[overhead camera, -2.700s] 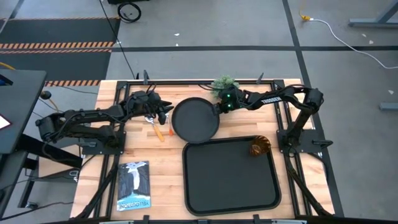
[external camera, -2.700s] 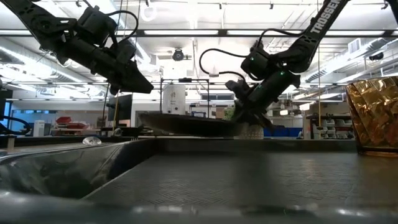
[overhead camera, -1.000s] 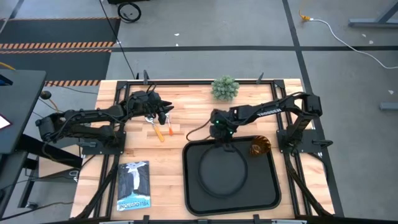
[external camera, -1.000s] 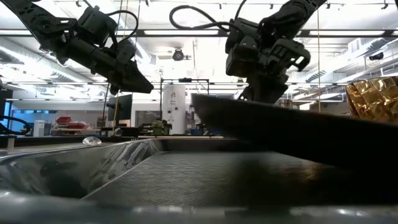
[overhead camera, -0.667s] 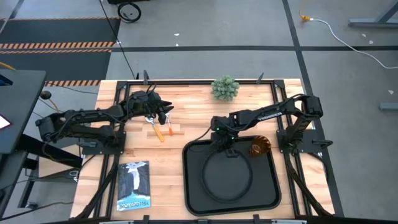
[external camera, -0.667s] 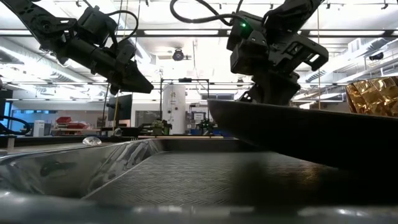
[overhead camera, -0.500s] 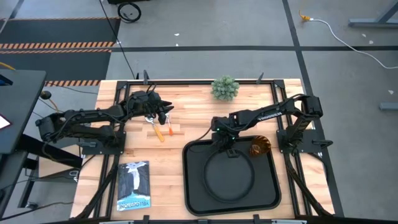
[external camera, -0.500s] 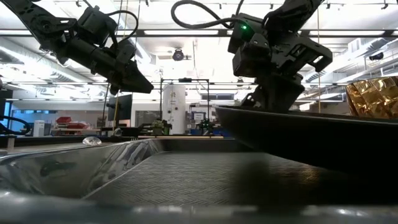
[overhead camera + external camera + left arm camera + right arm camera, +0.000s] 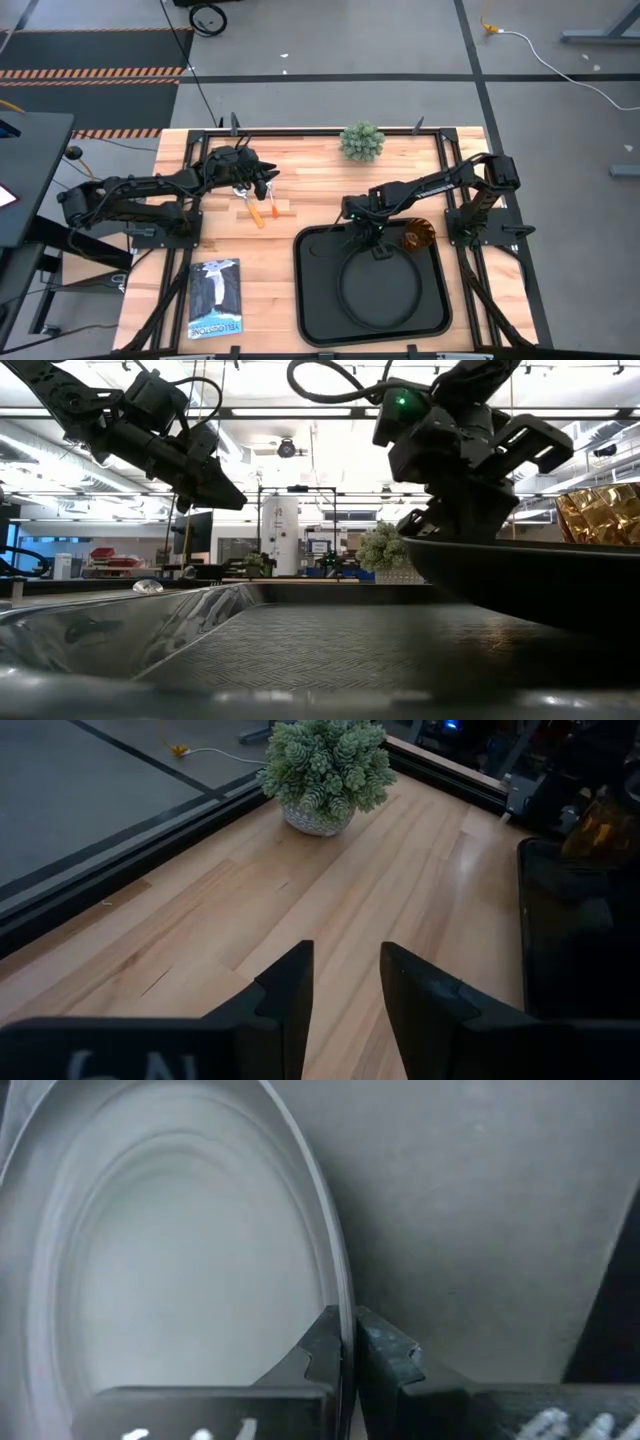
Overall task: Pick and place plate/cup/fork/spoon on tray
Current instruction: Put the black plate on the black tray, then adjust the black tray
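Note:
The round black plate [image 9: 378, 290] is over the black rectangular tray [image 9: 300, 290], held by my right gripper [image 9: 372, 240], which is shut on its far rim. In the low view the plate [image 9: 520, 580] is tilted, its far rim up, under the gripper [image 9: 465, 510]. The amber cup [image 9: 416, 237] stands in the tray's far right corner. Two orange-handled utensils [image 9: 257, 210], the fork and the spoon, lie on the wood left of the tray; which is which I cannot tell. My left gripper [image 9: 265, 180] hovers open just above them. My right gripper pinches the plate's raised rim [image 9: 335, 1270] at its far edge, one finger inside the rim and one outside. The fingers slant down from the table's far side. The plate is tilted, far rim highest, over the tray floor; whether its near edge touches, I cannot tell.
A small potted plant [image 9: 362, 142] stands at the far edge, also in the left wrist view [image 9: 325, 770]. A book [image 9: 216, 297] lies at the near left. Bare wood lies between the utensils and the tray.
My right gripper has carried the plate toward the table's near edge and a little to the right, over the tray; the plate stays tilted with its far rim up.

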Action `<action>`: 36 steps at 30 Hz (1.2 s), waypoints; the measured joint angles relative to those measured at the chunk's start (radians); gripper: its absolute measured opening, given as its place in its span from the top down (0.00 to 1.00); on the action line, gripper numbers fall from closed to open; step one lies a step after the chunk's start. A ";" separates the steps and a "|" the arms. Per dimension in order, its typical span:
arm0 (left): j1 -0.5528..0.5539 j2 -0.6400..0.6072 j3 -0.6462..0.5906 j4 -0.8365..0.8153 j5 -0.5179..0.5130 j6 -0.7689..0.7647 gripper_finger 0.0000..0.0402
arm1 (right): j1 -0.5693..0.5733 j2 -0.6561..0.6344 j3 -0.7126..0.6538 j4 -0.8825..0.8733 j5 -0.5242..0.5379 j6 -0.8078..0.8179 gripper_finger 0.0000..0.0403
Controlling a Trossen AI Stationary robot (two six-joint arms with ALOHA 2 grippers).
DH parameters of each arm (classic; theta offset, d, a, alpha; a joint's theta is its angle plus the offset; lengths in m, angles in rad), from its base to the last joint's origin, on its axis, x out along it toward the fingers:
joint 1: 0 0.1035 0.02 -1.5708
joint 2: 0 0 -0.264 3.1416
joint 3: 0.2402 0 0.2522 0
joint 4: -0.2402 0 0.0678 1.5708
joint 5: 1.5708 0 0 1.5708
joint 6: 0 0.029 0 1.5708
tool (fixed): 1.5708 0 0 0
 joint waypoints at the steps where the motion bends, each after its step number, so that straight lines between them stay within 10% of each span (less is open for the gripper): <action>1: 0.000 0.000 0.000 0.000 0.000 -0.002 0.69 | 0.005 0.000 0.000 -0.002 0.001 -0.006 0.94; 13: 0.000 0.000 0.000 0.000 0.000 -0.009 0.69 | 0.033 0.000 0.000 -0.050 0.002 -0.064 0.93; 24: 0.000 0.000 0.000 0.000 0.053 -0.005 0.69 | 0.043 0.000 0.000 -0.053 0.020 -0.038 0.72; 36: 0.000 0.000 0.000 -0.001 0.140 -0.004 0.69 | 0.034 0.000 0.087 0.014 0.230 0.056 0.70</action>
